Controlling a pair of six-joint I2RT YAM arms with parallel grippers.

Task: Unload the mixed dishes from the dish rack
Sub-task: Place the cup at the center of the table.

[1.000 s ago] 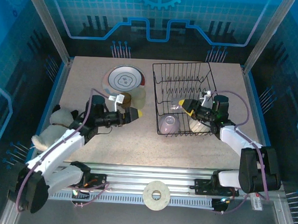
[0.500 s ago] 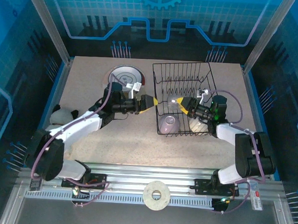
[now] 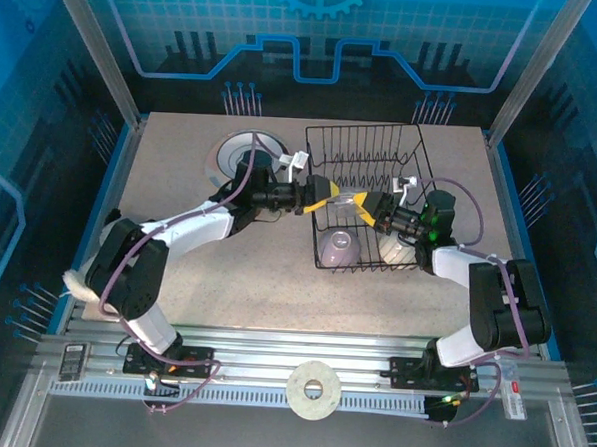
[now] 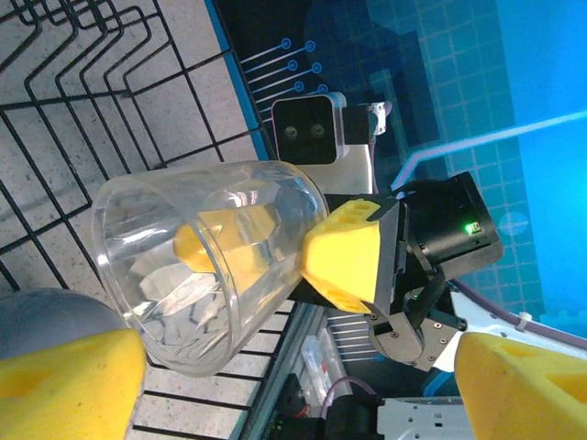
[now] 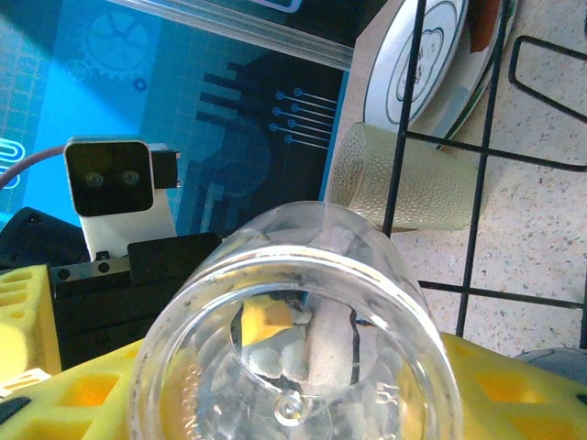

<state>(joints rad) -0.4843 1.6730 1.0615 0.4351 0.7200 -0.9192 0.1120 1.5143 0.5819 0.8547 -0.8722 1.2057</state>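
Note:
My right gripper [image 3: 368, 204] is shut on a clear glass [image 5: 295, 341], holding it on its side above the left part of the black wire dish rack [image 3: 375, 145]. The glass [image 4: 204, 266] has its open mouth turned toward my left gripper [image 3: 323, 195]. That gripper is open, its yellow fingers [image 4: 66, 385] spread wide on either side of the glass without touching it. A lavender bowl [image 3: 339, 248] lies in the rack's near left corner. A pale bowl [image 3: 398, 253] sits beside it, partly under my right arm.
A plate [image 3: 232, 148] lies on the table left of the rack, half hidden by my left arm. A textured pale cup [image 5: 404, 179] stands just outside the rack wall, next to the plate [image 5: 431, 55]. A tape roll [image 3: 313, 388] rests on the front rail.
My left arm has swung right from the table's middle to the rack's left edge and now faces the glass. My right gripper has shifted slightly left with the glass.

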